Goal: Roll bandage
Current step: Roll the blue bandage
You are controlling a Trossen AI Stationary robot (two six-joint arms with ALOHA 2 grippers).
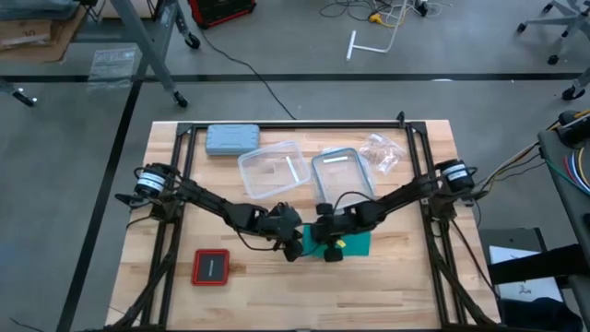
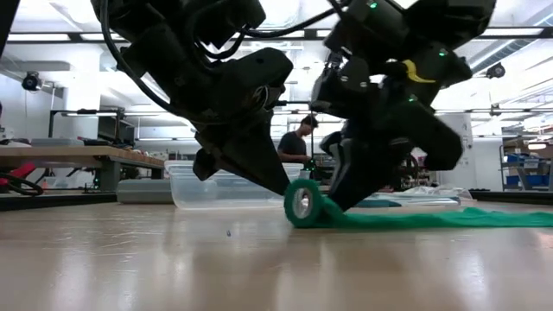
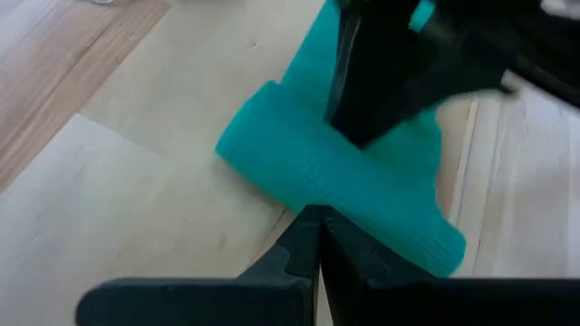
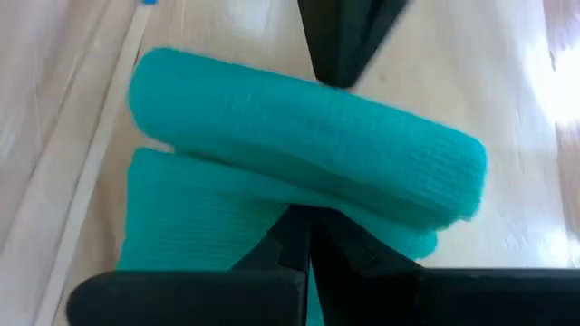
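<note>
From above: both arms reaching inward to meet near the table's (image 1: 387,277) front middle, left gripper (image 1: 293,242) and right gripper (image 1: 324,242) nearly tip to tip over the teal bandage (image 1: 355,244), flat tail lying toward the right arm's side. Farther back, a grey-blue case (image 1: 231,138), two clear plastic containers (image 1: 273,171), a crumpled clear bag (image 1: 383,152); toward the front left, a red and black square object (image 1: 211,267). At table height: bandage (image 2: 304,204) partly wound into a small roll lying on the wood, end face showing a pale core, loose band trailing flat along the table; dark grippers pressing down on either side of the roll; a person (image 2: 298,142) standing in the room behind. From the left wrist: fingers (image 3: 304,249) pinched fully together, tips touching the side of the roll (image 3: 335,186), the other gripper's dark tip against its far side. From the right wrist: fingers (image 4: 294,237) likewise closed tight, nothing between them, tips pushing at the roll (image 4: 308,145) where it sits on the flat band, opposite gripper just beyond.
</note>
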